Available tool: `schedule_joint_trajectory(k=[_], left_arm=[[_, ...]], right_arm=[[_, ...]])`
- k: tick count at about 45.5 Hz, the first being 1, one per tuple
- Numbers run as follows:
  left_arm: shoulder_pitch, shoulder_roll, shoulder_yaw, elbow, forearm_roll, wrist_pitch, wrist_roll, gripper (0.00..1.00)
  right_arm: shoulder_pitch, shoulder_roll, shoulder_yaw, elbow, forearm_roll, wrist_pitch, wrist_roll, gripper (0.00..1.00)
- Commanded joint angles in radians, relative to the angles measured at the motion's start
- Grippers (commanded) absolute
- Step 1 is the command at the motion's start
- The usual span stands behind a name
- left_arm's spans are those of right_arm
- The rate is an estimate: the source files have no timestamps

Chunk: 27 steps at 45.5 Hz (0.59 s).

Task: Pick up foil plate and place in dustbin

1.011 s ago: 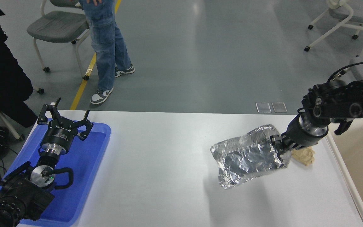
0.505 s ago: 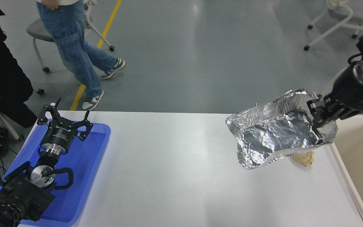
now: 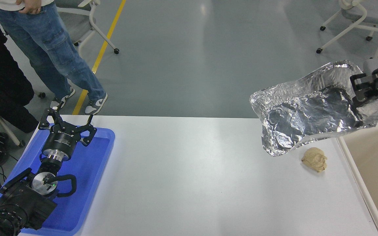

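The right black gripper (image 3: pixel 359 93) enters from the right edge, jaws pinching the near-right wall of the shiny, wrinkled silver foil plate (image 3: pixel 310 109). The plate hangs tilted in the air, clear of the white table (image 3: pixel 189 177), its held end by the large beige plastic dustbin (image 3: pixel 371 164) at the table's right side. A small tan wadded lump (image 3: pixel 315 159) lies on the table beneath it. The left black gripper (image 3: pixel 67 124) sits parked over the flat blue plastic tray (image 3: pixel 90 177), jaws spread. A person in blue jeans (image 3: pixel 48 49) stands beyond the table.
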<state>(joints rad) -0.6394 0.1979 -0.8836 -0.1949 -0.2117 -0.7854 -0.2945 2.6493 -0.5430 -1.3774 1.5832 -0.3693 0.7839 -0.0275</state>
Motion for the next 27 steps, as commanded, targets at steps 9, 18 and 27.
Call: schedule_joint_trajectory(k=[9, 18, 27], left_arm=[[0.001, 0.002, 0.000, 0.000, 0.000, 0.000, 0.000, 1.00], [0.001, 0.002, 0.000, 0.000, 0.000, 0.000, 0.000, 1.00], [0.001, 0.002, 0.000, 0.000, 0.000, 0.000, 0.000, 1.00]], right_arm=[[-0.261, -0.071, -0.045, -0.146, -0.036, -0.029, 0.000, 0.00], [-0.575, -0.129, -0.022, -0.400, -0.025, -0.172, 0.000, 0.00], [-1.018, -0.170, 0.177, -0.776, 0.006, -0.282, 0.001, 0.00]])
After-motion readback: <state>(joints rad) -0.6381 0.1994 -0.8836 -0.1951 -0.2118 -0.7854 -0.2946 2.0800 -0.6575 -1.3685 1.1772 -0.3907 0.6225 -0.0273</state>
